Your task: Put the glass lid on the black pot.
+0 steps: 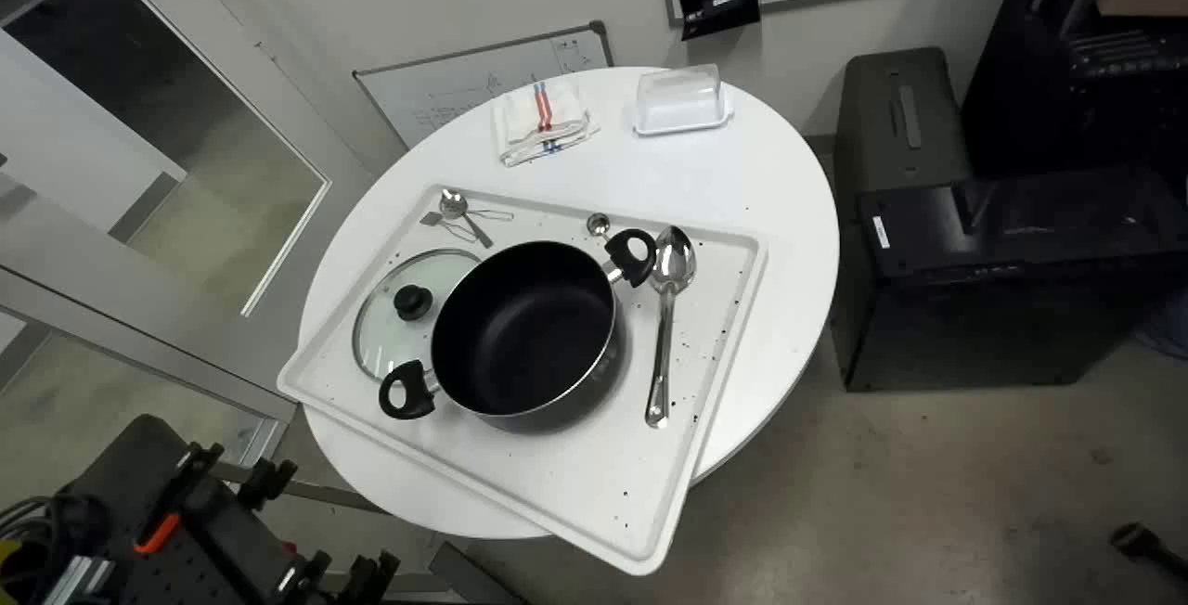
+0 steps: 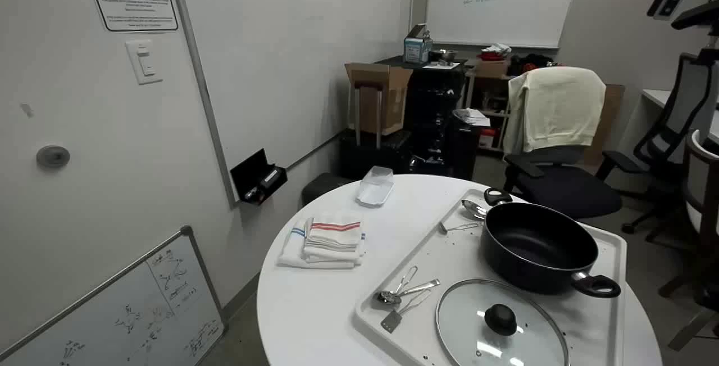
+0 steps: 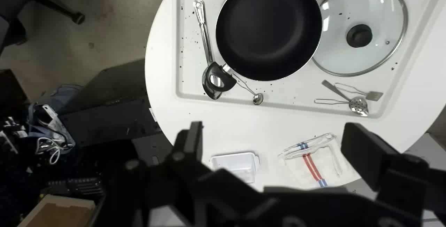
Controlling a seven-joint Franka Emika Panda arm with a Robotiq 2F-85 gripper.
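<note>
1. Lid of clear round glass with a thin metal rim [image 3: 378,21] is lying flat on a white rectangular tray [image 1: 575,484].
2. Wide, round black pot with two loop handles [image 1: 524,327] is standing on the same tray, just beside the lid; whether the two are touching, I cannot tell.
3. Nothing of the covering seems done: the pot is standing uncovered, so gripping, lifting, carrying and lowering the lid are, I judge, all remaining.
4. Black two-fingered tool [image 3: 273,138] is holding nothing, its fingers standing wide apart, with the white round table [image 3: 244,129] showing between them.
5. The wrist view is showing those fingers, but the pot is hiding part of the lid there; an exterior view is revealing that edge, beyond the black knob [image 2: 500,320], while cutting off the opposite one.
6. Long shiny metal spoon [image 1: 664,331] is showing nearly whole in an exterior view; in the wrist view a pot handle is crossing its bowl.
</note>
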